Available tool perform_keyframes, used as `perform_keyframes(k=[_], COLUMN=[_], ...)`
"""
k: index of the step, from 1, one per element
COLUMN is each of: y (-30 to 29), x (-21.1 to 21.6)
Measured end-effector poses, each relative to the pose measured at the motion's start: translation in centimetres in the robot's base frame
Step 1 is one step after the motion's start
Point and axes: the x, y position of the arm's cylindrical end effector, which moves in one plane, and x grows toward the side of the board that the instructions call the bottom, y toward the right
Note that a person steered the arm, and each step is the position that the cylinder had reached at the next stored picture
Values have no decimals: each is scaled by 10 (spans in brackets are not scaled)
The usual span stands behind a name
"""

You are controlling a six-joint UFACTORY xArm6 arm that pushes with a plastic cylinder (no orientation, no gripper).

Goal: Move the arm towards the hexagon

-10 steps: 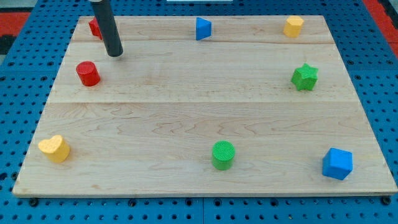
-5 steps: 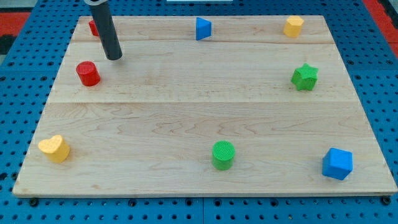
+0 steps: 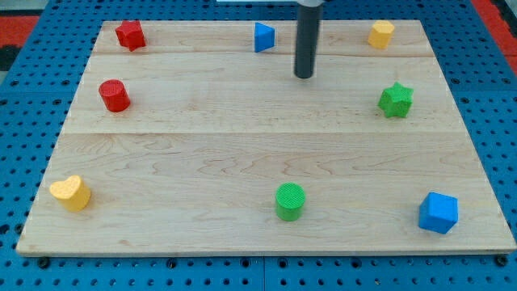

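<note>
The yellow hexagon (image 3: 381, 34) sits at the top right of the wooden board (image 3: 258, 153). My tip (image 3: 304, 76) rests on the board left of and slightly below it, about a hundred pixels away. The blue triangle (image 3: 263, 37) lies just up and left of the rod. Nothing touches the tip.
A red star (image 3: 130, 35) is at the top left, a red cylinder (image 3: 114, 95) below it. A green star (image 3: 396, 100) is at the right, a green cylinder (image 3: 290, 201) at bottom centre, a blue cube (image 3: 438, 212) at bottom right, a yellow heart (image 3: 71, 193) at bottom left.
My tip has slid far to the view's right, from beside the red star and red cylinder to past the blue triangle. No block has moved.
</note>
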Motion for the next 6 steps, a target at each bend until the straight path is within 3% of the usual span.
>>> perform_keyframes(k=[4,6], y=[60,60], x=[-22,-104])
